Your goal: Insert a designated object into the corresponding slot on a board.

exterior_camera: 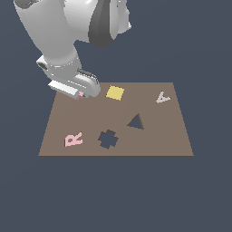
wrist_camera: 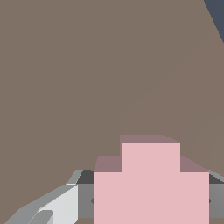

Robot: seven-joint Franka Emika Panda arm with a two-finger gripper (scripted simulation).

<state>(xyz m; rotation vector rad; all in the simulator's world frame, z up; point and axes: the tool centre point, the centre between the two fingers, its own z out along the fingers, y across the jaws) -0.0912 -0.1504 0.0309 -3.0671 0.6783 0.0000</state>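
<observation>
The gripper (exterior_camera: 82, 94) is closed on the pink cross (wrist_camera: 151, 183), low over the board's (exterior_camera: 172, 136) far left corner in the exterior view. The cross slot (exterior_camera: 108, 139) lies nearer and rightward. Next: carry it there, align, lower.

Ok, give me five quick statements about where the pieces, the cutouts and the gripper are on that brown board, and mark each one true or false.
1. The cross-shaped slot is already filled. False: it is an empty dark cutout.
2. The gripper is at the far corner of the board, on the exterior view's left. True.
3. In the wrist view, the pink cross piece sits between the gripper fingers. True.
4. The yellow square lies inside the triangular cutout. False: it rests on the board farther back, apart from it.
5. The pink letter R is to the exterior view's right of the cross slot. False: it is to its left.
</observation>
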